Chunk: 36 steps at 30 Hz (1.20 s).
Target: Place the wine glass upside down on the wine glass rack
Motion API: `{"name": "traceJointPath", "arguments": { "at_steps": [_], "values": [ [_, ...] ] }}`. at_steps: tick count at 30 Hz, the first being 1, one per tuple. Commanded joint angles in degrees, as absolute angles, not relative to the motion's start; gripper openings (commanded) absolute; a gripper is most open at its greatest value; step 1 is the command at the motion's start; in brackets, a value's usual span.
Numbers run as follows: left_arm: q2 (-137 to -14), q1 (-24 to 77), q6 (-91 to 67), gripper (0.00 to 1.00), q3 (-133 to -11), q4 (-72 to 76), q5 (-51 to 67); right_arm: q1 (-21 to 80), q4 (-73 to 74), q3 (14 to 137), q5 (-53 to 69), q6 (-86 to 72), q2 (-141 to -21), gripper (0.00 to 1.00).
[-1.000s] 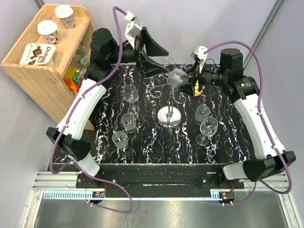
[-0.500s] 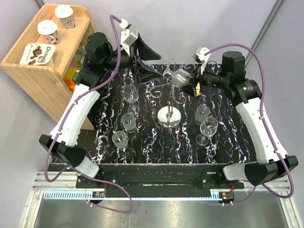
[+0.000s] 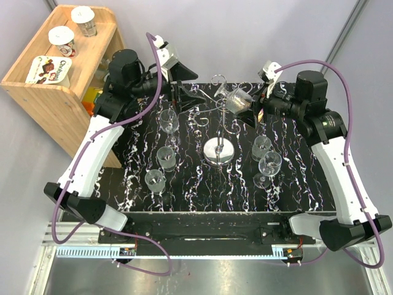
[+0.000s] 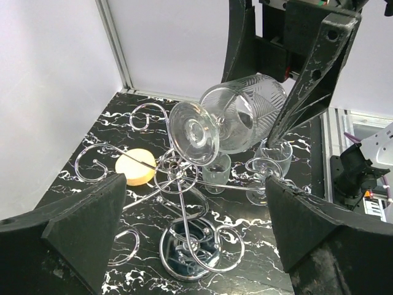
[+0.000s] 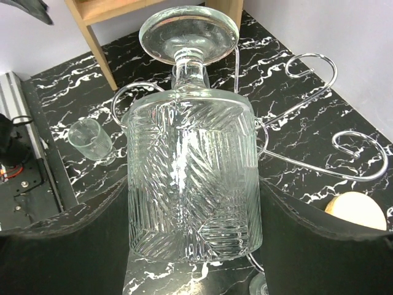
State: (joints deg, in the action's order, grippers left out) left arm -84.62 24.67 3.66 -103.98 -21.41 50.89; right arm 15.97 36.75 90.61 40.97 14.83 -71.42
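Note:
The wine glass [image 3: 235,98], clear with cut patterns, lies tilted on its side in the air, and my right gripper [image 3: 245,106] is shut on its bowl. In the right wrist view the bowl [image 5: 193,178] fills the space between the black fingers [image 5: 319,246], and its foot [image 5: 187,31] points away. The chrome wine glass rack [image 3: 219,149] stands mid-table. The left wrist view shows the glass's foot [image 4: 193,132] just above the rack's hub [image 4: 175,166] and curled arms. My left gripper [image 3: 187,86] hangs open to the left of the rack top, holding nothing.
Several other glasses [image 3: 166,157] stand on the black marbled table [image 3: 307,190], some left of the rack and two on its right [image 3: 269,165]. A pale yellow disc [image 4: 136,166] lies behind the rack. A wooden shelf [image 3: 43,92] with yoghurt cups stands at the far left.
My right gripper has carried the glass a little to the right, near the rack's top. The left arm has swung left and its gripper has come lower.

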Motion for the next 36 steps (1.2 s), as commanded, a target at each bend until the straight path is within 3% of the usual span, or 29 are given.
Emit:
{"name": "traceJointPath", "arguments": {
  "at_steps": [1,10,17,25,29,31,36],
  "values": [
    [-86.7,25.2,3.4,0.99,-105.5,-18.5,51.6,15.7,28.7,92.9,46.3,10.6,-70.7,0.0],
    [-93.7,26.1,0.2,0.99,-112.8,-14.6,63.4,15.8,26.3,94.2,56.8,8.3,-73.5,0.0],
    [-93.0,26.5,-1.0,0.96,-111.9,-13.4,67.4,15.7,26.6,95.1,62.0,9.0,-74.9,0.0],
    [-92.7,26.8,-2.7,0.43,-110.4,-12.0,69.7,15.7,25.1,95.2,62.7,8.4,-76.3,0.0],
    [-92.5,26.8,-4.0,0.05,-110.9,-11.1,69.1,15.7,24.4,94.7,61.9,8.3,-76.8,0.01],
    [-92.7,26.8,-4.2,0.0,-111.5,-11.2,68.6,15.8,24.3,94.2,61.0,8.6,-77.0,0.03],
    [-94.4,27.7,-3.3,0.0,-116.7,-14.3,66.6,16.1,24.5,93.1,59.9,9.3,-77.4,0.15]
  ]
}}
